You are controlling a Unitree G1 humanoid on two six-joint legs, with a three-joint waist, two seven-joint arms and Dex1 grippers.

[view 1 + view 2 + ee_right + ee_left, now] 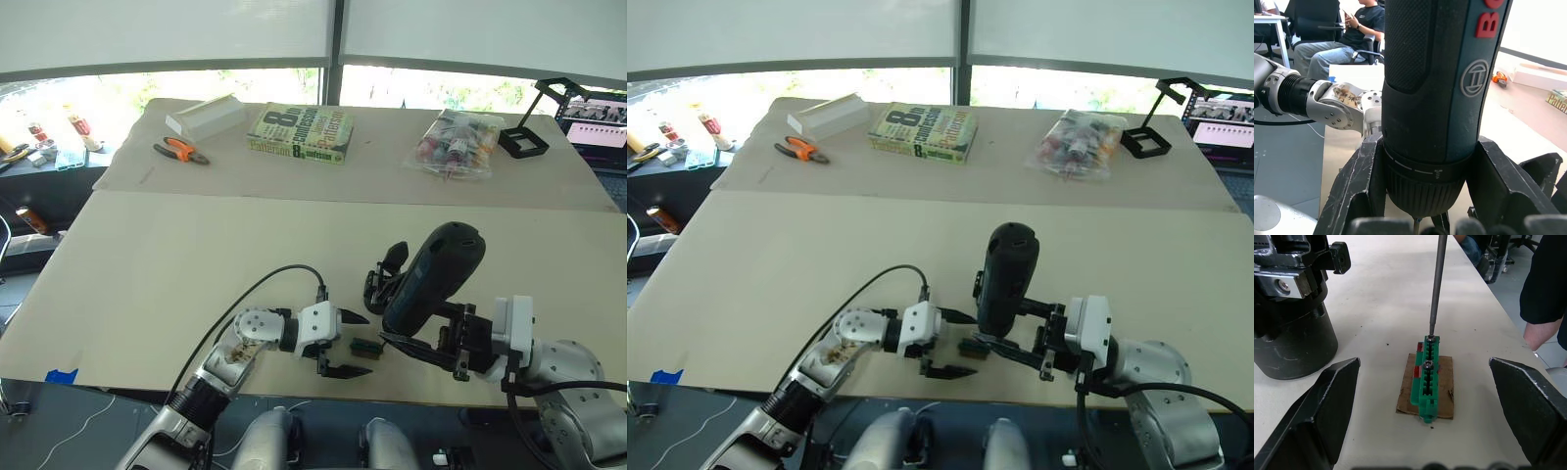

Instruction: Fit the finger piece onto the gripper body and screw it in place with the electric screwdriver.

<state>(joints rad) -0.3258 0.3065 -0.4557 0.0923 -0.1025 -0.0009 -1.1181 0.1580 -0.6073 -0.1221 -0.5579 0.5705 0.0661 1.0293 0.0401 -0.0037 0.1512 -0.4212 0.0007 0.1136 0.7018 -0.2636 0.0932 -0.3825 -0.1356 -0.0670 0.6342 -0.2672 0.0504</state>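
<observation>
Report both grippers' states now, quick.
Left gripper: open, holding nothing.
Right gripper: shut on the electric screwdriver.

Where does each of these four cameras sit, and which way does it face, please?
Left and right eye views: head-mounted, looking forward and down at the table, both arms entering from below.
Left wrist view: looks along the open left pincer at a green block touched by the bit.
Right wrist view: looks along the right pincer clamping the electric screwdriver.
Shared: the screwdriver appears in all; the gripper body in the left wrist and eye views.
</observation>
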